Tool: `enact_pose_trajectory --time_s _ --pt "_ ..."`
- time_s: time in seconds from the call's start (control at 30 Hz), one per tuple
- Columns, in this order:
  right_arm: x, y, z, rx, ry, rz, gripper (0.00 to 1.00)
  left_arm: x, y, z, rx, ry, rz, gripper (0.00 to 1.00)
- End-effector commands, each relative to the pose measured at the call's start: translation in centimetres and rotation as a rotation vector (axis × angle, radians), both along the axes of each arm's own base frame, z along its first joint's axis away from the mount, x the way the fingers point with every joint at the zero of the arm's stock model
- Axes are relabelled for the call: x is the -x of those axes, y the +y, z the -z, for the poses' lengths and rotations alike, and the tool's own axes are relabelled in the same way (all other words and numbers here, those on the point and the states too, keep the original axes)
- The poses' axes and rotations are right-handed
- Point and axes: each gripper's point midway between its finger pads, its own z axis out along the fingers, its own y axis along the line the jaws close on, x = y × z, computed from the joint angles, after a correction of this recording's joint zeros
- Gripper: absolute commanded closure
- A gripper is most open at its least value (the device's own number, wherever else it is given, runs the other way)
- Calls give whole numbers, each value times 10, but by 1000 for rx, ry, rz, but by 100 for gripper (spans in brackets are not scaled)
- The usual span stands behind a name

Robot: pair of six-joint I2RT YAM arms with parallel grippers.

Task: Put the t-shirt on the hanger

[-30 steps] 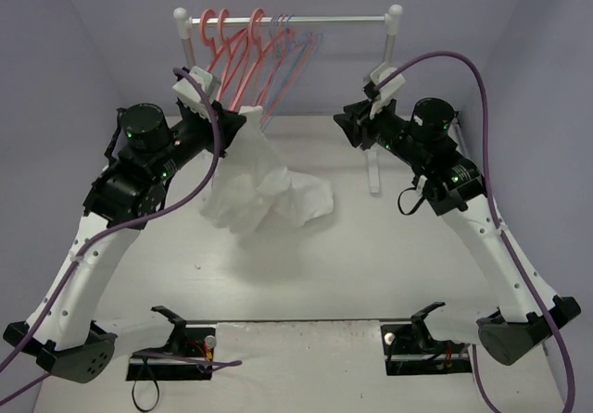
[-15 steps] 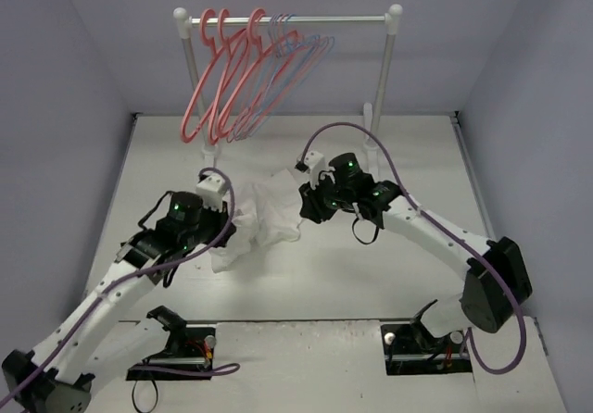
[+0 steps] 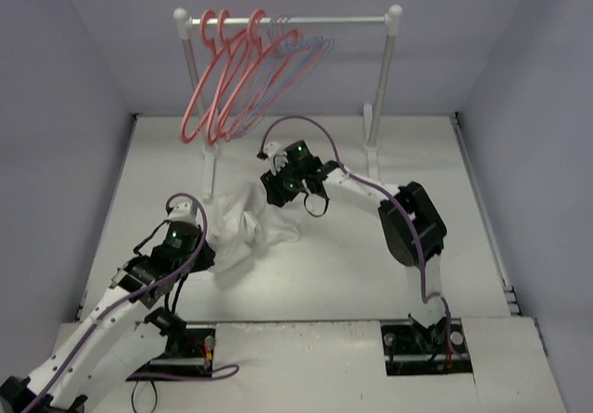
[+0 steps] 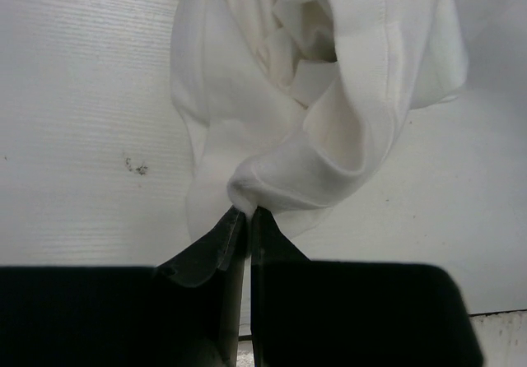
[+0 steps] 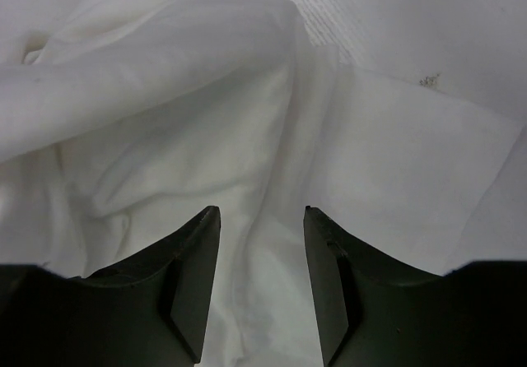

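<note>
White cotton is what I see first from the top camera: the t-shirt (image 3: 252,228) lies crumpled on the counter (image 3: 371,256) a little toward 9 o'clock of centre. My left hand (image 3: 209,249) meets it at its 8 o'clock edge and my right hand (image 3: 278,193) sits over its 1 o'clock edge. Up at 12 o'clock the rail (image 3: 334,20) carries the pink hangers (image 3: 220,84), and just to their 3 o'clock side hang the thin light-blue hangers (image 3: 304,54), well apart from the shirt and bare. On the left wrist camera the left hand (image 4: 247,217) has its jaws pressed together on a rolled fold of the t-shirt (image 4: 346,87), which bunches away toward 12 o'clock with a stitched hem curling around the pinch; grey counter (image 4: 82,95) shows at 9 o'clock. On the right wrist camera the right hand (image 5: 261,212) stands with its jaws moderately apart, both dark fingers (image 5: 196,260) over the t-shirt (image 5: 165,112). I cannot tell whether they touch the cloth. A strip of counter (image 5: 395,13) is visible at 1 o'clock.
</note>
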Motion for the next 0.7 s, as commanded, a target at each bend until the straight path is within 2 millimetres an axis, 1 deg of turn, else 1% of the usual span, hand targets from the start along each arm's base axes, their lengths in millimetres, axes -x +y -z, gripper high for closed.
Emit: enact_pose_trajectory --time_s 0.0,0.03,0.17,0.23,0.37,0.43,0.47,0.5,0.57,0.63,0.67 --pt "-26 31 -24 -87 -89 -38 57 -10 3 -22 30 -66 -65 100" --pt "-27 38 -27 -107 -93 -54 57 -11 3 -26 21 -75 -54 100" --pt "-36 47 -20 -128 -93 -54 55 -10 5 -30 6 -81 -41 100" --pt "-37 52 -19 -145 -85 -69 55 -9 6 -30 0 -80 -38 100" --pt "-31 62 -29 -190 -78 -120 53 -6 5 -28 -1 -72 -27 100" --pt "-26 64 -41 -216 -86 -151 53 -6 5 -27 -6 -68 -19 100" --pt "-25 64 -42 -217 -86 -155 53 -6 5 -27 -7 -66 -16 100" --pt "-22 66 -49 -232 -97 -185 52 -5 4 -27 -12 -64 -6 100" --pt "-14 69 -61 -262 -111 -251 50 -4 4 -29 -16 -61 2 100" --pt "-9 72 -66 -281 -122 -305 45 -3 5 -30 -19 -56 2 100" --pt "-7 74 -65 -285 -121 -324 42 -2 6 -30 -18 -55 0 100"
